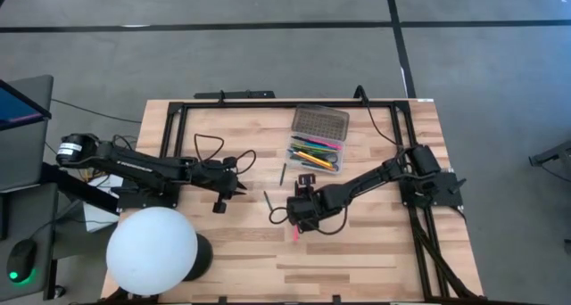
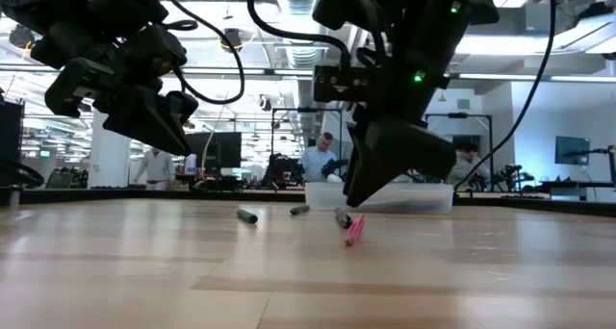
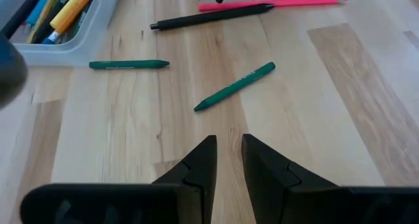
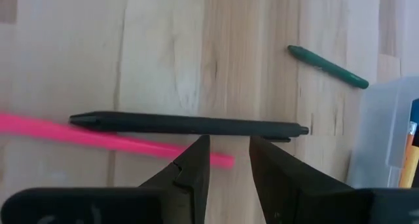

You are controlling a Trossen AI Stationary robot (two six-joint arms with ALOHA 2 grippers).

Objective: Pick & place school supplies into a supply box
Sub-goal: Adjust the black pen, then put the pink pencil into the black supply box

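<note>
We count four loose supplies on the wooden table: two green crayons, one black pen, one pink pencil. Right gripper hovers above the pen, slightly spread; left gripper likewise, empty.

Loose on the table beside the supply box: two green crayons, one black pen and one pink pencil, four items in all. Inside the supply box lie several more school supplies, too crowded together to count. One box lid rests behind it
</note>
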